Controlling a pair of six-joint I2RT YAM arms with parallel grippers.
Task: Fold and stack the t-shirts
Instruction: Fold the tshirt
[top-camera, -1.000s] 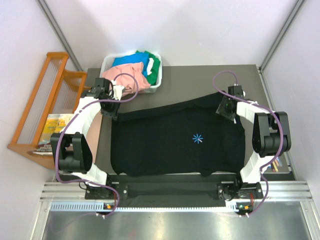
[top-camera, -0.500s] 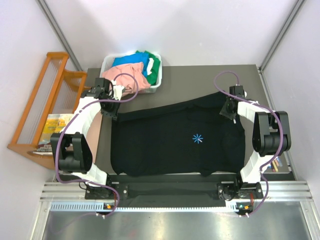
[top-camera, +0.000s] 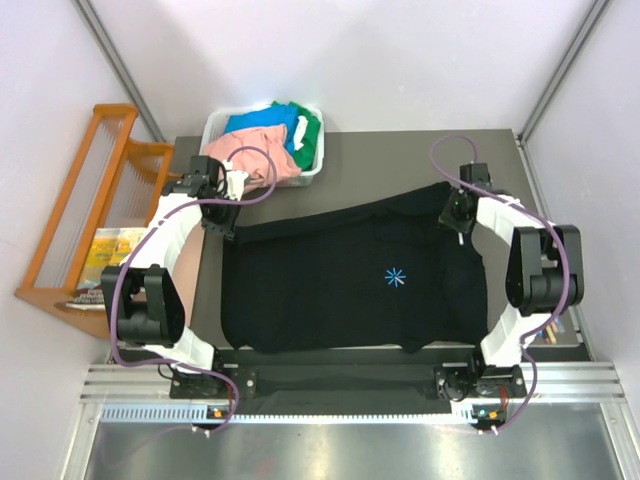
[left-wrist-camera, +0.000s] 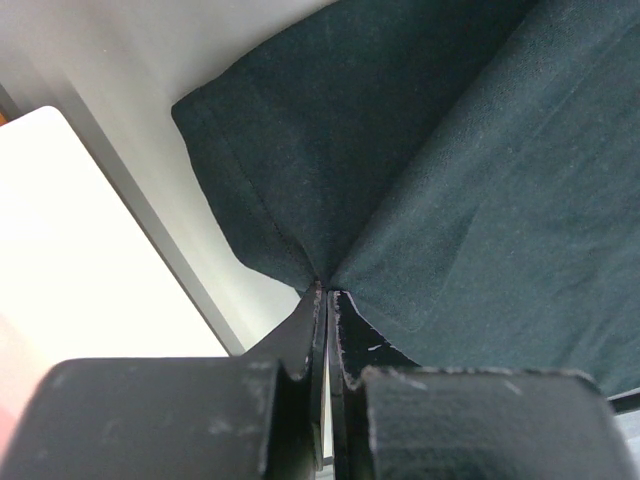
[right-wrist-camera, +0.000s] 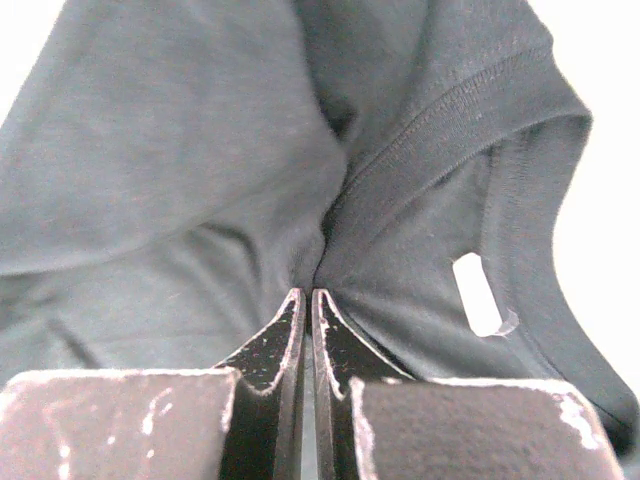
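A large black t-shirt (top-camera: 340, 290) with a small light-blue starburst mark (top-camera: 396, 277) lies spread over the dark table. My left gripper (top-camera: 226, 222) is shut on its far left corner; in the left wrist view the cloth (left-wrist-camera: 420, 170) puckers into the gripper (left-wrist-camera: 326, 292). My right gripper (top-camera: 453, 212) is shut on the far right part, by the collar (right-wrist-camera: 470, 130) with its white label (right-wrist-camera: 478, 292); folds gather at that gripper (right-wrist-camera: 307, 292). Salmon-pink (top-camera: 262, 150), blue (top-camera: 255, 121) and green (top-camera: 312, 130) shirts lie heaped in the white bin (top-camera: 300, 176).
A wooden rack (top-camera: 95, 195) stands left of the table, with a yellow packet (top-camera: 112, 247) beneath it. White walls close in at the back and sides. The table's far edge (top-camera: 420, 135) runs behind the shirt, with bare dark tabletop (top-camera: 400, 165) to the right of the bin.
My right gripper has closed on the black shirt near the collar and moved slightly toward the far edge, pulling that part of the cloth up. The left arm has held still.
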